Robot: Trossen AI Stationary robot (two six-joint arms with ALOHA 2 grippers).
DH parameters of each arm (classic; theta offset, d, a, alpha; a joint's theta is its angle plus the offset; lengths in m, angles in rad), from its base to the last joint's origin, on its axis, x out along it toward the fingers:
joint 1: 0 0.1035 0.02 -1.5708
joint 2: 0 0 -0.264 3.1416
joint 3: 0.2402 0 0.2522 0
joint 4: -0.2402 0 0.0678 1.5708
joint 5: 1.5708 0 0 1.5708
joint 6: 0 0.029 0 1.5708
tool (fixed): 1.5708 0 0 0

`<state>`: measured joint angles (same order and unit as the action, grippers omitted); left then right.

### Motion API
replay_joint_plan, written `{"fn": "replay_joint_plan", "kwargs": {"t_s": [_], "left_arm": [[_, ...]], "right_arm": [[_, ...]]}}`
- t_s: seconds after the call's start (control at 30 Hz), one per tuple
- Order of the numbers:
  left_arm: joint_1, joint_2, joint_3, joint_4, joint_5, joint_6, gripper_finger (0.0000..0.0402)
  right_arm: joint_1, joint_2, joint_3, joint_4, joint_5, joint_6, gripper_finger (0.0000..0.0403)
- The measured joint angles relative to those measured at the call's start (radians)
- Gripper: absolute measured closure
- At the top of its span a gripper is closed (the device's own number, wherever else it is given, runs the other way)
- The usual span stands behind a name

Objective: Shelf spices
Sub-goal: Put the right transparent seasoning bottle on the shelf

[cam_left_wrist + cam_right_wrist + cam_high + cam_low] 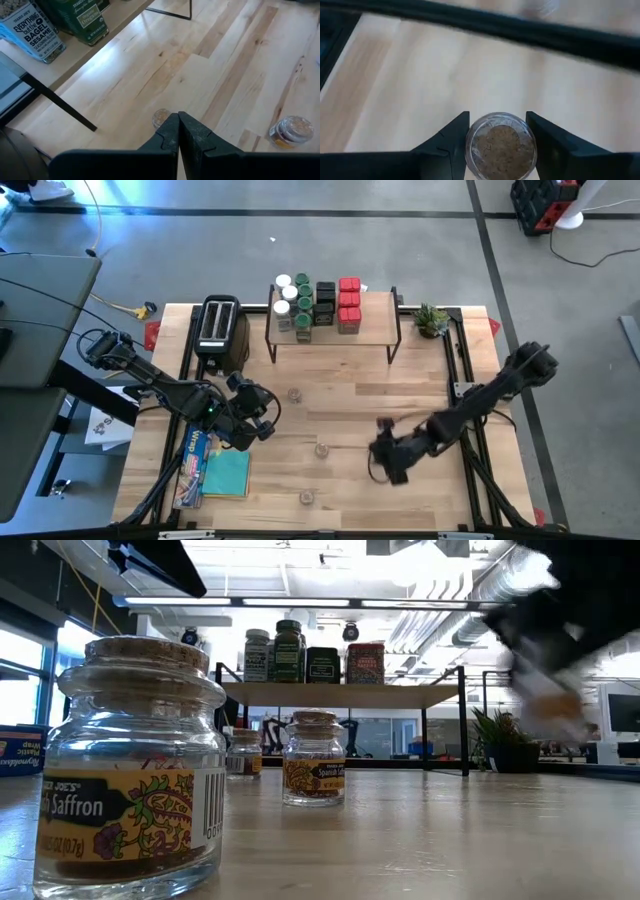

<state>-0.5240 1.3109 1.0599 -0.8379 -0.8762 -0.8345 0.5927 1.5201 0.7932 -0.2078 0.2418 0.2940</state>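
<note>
My right gripper [497, 137] grips a small cork-topped jar [501, 145], one finger on each side of the glass, above the right middle of the table [420, 390]. My left gripper [178, 131] is clenched with nothing in it, fingers pressed together, over the left side near the blue box [192, 460] and teal cloth [227, 474].

Readable writing: the left wrist view catches "EVERYTHING BUT THE BAGEL SESAME" on a shelf jar [31, 31]. The low view gives "Saffron" on the nearest jar [135, 775] and "Spanish" on the next one [314, 758].

The shelf [380, 330] stands at the far middle, beside the toaster [219, 325]. On its left half: white-lidded jars [283, 284], green-lidded jars [303, 302], black boxes [325, 302], red tins [349, 304].

The high and low views both show three loose jars on the table: far [294, 394], middle [322, 448], near edge [306, 497]. The right wrist view alone shows the held jar's cork top. In the low view my right arm is a blur at the upper right. A small plant [432, 320] sits right of the shelf.
</note>
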Motion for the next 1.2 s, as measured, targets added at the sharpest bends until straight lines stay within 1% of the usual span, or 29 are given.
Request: {"fn": "replay_joint_plan", "kwargs": {"t_s": [0.1,0.17,0.23,0.3,0.33,0.37,0.5,0.6,0.67,0.77,0.9,1.07,1.2], "left_arm": [[0.0,0.0,0.0,0.013,-0.001,0.022,0.0402],[0.0,0.0,0.0,0.034,-0.001,0.044,0.0402],[0.001,0.0,0.0,0.047,-0.001,0.073,0.0402],[0.0,0.0,0.0,0.056,-0.001,0.089,0.0402],[0.001,0.0,0.0,0.057,-0.001,0.097,0.0402],[0.001,0.0,0.0,0.058,-0.003,0.097,0.0402],[0.001,0.0,0.0,0.059,-0.016,0.098,0.0402],[0.001,0.0,0.0,0.058,-0.016,0.098,0.0402],[0.0,0.0,0.0,0.058,-0.016,0.096,0.0402],[0.001,0.0,0.0,0.058,-0.016,0.095,0.0401],[-0.001,0.0,0.0,0.058,0.03,0.076,0.0401],[-0.003,0.0,0.0,0.059,0.064,0.063,0.0401],[-0.004,0.0,0.0,0.059,0.064,0.061,0.0401]], "right_arm": [[-0.078,-0.106,0.089,-0.194,0.114,-0.052,0.0243],[-0.16,-0.175,0.163,-0.327,0.166,-0.107,0.0243],[-0.285,-0.238,0.249,-0.426,0.18,-0.163,0.0243],[-0.442,-0.27,0.328,-0.499,0.182,-0.231,0.0243],[-0.529,-0.271,0.363,-0.525,0.165,-0.271,0.0243],[-0.618,-0.267,0.395,-0.536,0.126,-0.316,0.0243],[-0.964,-0.2,0.503,-0.509,-0.066,-0.444,0.0243],[-1.158,-0.106,0.558,-0.49,-0.172,-0.513,0.0243],[-1.245,-0.037,0.593,-0.461,-0.26,-0.529,0.0243],[-1.328,0.065,0.645,-0.443,-0.346,-0.551,0.0243],[-1.378,0.167,0.695,-0.452,-0.368,-0.562,0.0243],[-1.392,0.205,0.709,-0.458,-0.38,-0.565,0.0241],[-1.392,0.203,0.709,-0.454,-0.381,-0.565,0.0194]]}}
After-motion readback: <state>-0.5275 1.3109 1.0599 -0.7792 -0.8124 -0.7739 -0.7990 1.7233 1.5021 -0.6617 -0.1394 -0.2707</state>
